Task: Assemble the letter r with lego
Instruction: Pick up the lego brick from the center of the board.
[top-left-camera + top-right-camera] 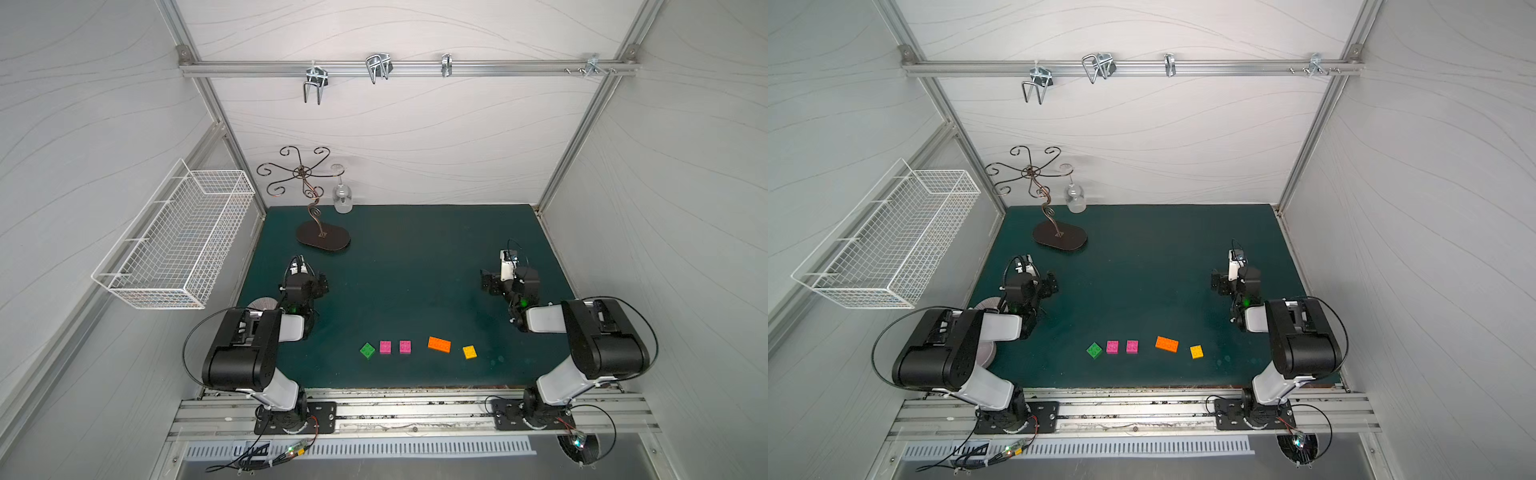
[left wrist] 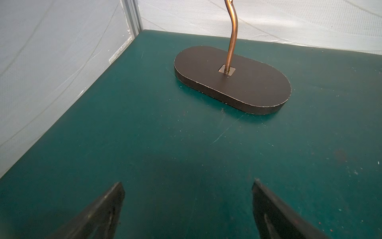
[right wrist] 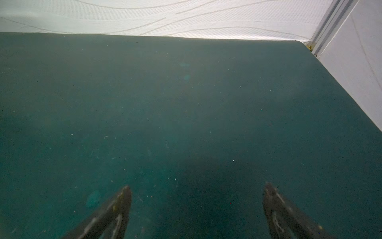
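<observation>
The lego lies in a loose row near the front edge of the green mat in both top views. From left to right there is a green brick point(image 1: 367, 350) point(image 1: 1094, 350), two magenta bricks point(image 1: 385, 347) point(image 1: 405, 347), a longer orange brick point(image 1: 439, 344) point(image 1: 1167, 344) and a yellow brick point(image 1: 469, 352) point(image 1: 1197, 352). All lie apart from one another, and no letter r is in view. My left gripper point(image 1: 319, 285) point(image 2: 188, 183) hovers open and empty over the mat's left side. My right gripper point(image 1: 488, 283) point(image 3: 197, 186) hovers open and empty over the right side. Neither wrist view shows a brick.
A metal glass stand with a dark oval base point(image 1: 323, 240) point(image 2: 231, 80) stands at the back left, just beyond my left gripper, and a wine glass point(image 1: 342, 198) hangs from it. A white wire basket point(image 1: 174, 245) hangs on the left wall. A grey disc point(image 1: 986, 349) lies under the left arm.
</observation>
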`<state>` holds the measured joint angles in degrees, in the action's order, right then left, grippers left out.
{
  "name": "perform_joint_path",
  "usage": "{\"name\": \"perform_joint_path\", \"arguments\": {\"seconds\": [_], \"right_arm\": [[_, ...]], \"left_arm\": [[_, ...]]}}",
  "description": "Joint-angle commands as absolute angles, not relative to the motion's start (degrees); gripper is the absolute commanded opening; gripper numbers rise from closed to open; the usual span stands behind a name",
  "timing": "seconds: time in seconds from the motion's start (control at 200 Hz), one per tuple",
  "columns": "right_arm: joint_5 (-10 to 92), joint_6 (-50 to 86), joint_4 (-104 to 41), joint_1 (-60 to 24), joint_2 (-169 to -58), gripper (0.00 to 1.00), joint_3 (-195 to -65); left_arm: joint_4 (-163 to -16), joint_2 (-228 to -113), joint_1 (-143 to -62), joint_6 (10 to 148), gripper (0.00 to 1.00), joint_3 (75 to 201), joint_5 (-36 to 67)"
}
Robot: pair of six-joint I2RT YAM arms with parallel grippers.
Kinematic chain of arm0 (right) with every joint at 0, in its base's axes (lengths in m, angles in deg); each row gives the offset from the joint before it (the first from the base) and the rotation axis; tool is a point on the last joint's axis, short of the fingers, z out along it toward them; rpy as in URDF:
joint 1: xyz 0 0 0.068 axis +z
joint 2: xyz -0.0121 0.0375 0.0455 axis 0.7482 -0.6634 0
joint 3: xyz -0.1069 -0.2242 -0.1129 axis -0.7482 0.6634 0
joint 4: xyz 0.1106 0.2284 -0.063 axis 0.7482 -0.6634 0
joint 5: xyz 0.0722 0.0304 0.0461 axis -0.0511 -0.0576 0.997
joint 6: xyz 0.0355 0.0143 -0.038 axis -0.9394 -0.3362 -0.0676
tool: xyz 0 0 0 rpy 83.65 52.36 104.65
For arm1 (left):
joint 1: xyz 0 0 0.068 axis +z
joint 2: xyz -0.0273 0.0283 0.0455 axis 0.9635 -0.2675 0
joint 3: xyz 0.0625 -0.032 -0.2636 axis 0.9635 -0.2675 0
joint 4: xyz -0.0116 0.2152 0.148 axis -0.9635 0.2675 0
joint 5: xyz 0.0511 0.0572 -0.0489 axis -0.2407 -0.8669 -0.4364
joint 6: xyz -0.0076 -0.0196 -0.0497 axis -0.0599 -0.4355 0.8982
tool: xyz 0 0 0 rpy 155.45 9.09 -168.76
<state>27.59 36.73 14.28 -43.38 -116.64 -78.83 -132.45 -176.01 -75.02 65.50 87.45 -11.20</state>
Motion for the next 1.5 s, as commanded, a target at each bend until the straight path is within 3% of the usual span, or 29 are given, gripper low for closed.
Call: {"name": "perform_joint_path", "arguments": {"seconds": [0.0, 0.945, 1.015, 1.085, 1.225, 1.285, 1.34, 1.39, 1.495], "right_arm": [[30.66, 36.89, 13.64, -43.87, -116.03, 0.99, -79.20], [29.75, 35.54, 14.11, -44.29, -114.89, 0.99, -78.86], [21.00, 36.09, 7.12, -41.63, -107.40, 0.99, -79.48], [20.12, 34.48, -4.73, -40.07, -99.19, 0.99, -83.52], [23.24, 4.77, -35.57, -43.46, -90.70, 0.99, -96.14], [40.38, 9.09, -41.42, -46.81, -91.86, 0.99, -101.17], [46.37, 12.41, -48.68, -45.68, -93.86, 0.94, -106.60], [46.09, 16.96, -55.17, -41.72, -94.63, 0.92, -110.73], [35.43, 25.58, -65.33, -27.49, -95.99, 0.96, -117.58]], "left_arm": [[-135.63, -176.14, -75.19, 65.16, 0.99, 88.45, -11.75], [-136.45, -174.87, -76.63, 63.64, 0.94, 88.19, -13.97], [-130.51, -170.15, -80.02, 60.43, 0.96, 89.48, -16.83], [-119.40, -164.65, -83.42, 58.87, 0.97, 93.04, -18.68], [-92.63, -156.82, -86.49, 69.45, 0.97, 103.93, -22.55], [-81.05, -155.73, -86.57, 75.32, 0.95, 109.52, -21.19], [-70.75, -155.42, -86.52, 79.00, 0.94, 114.06, -18.51], [-63.45, -155.40, -86.57, 82.22, 0.92, 117.03, -15.38], [-52.36, -155.32, -86.54, 90.06, 0.92, 119.51, -9.51]]}}
